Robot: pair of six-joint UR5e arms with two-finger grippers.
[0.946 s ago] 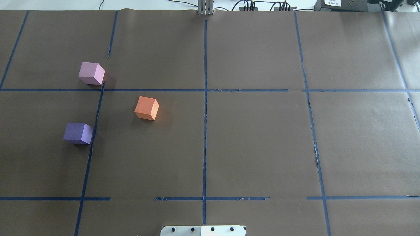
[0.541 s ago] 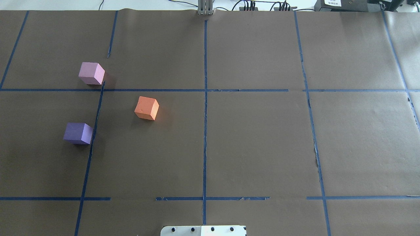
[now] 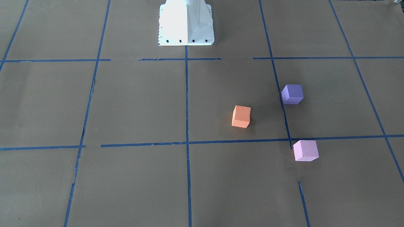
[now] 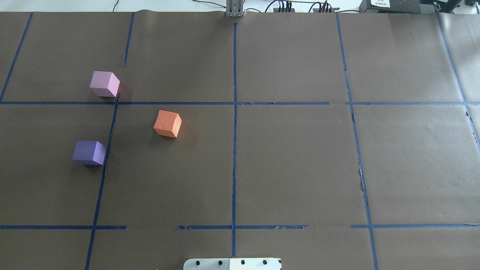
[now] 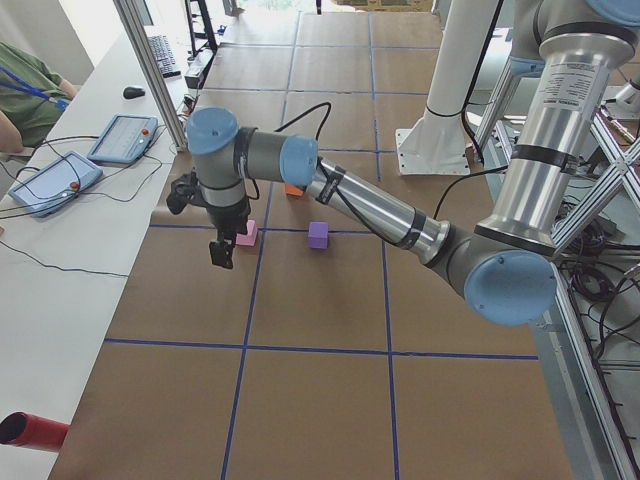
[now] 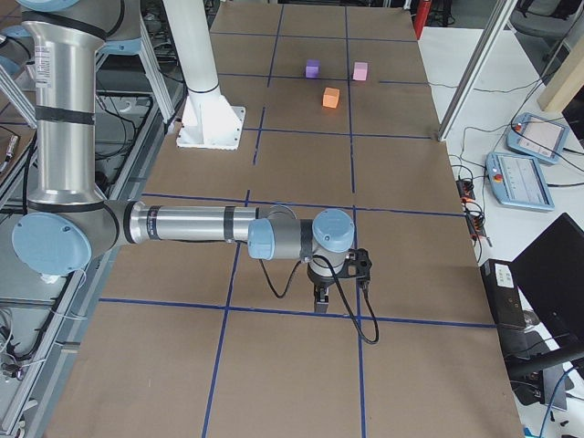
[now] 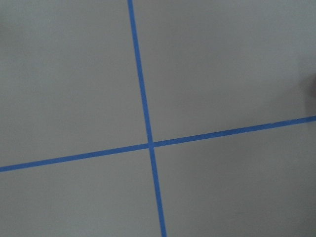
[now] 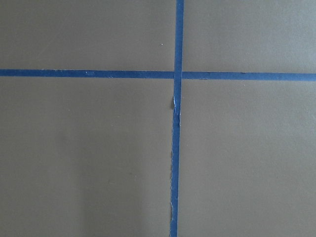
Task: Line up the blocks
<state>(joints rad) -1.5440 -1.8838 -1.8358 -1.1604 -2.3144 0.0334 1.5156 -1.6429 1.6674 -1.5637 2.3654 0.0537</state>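
Note:
Three blocks lie apart on the brown paper on the robot's left half. The orange block point(image 4: 167, 123) point(image 3: 241, 116) is nearest the centre line. The violet-purple block point(image 4: 89, 152) point(image 3: 292, 94) sits closer to the robot. The pale pink block point(image 4: 104, 84) point(image 3: 305, 150) sits farther away. My left gripper point(image 5: 222, 255) shows only in the exterior left view, hanging above the paper next to the pink block point(image 5: 246, 233). My right gripper point(image 6: 321, 297) shows only in the exterior right view, far from the blocks. I cannot tell whether either is open or shut. Both wrist views show only paper and blue tape.
The robot's white base plate point(image 4: 232, 263) point(image 3: 186, 22) stands at the table's near middle edge. Blue tape lines grid the paper. A side bench with teach pendants point(image 5: 122, 138) and an aluminium post point(image 5: 150, 70) run along the far edge.

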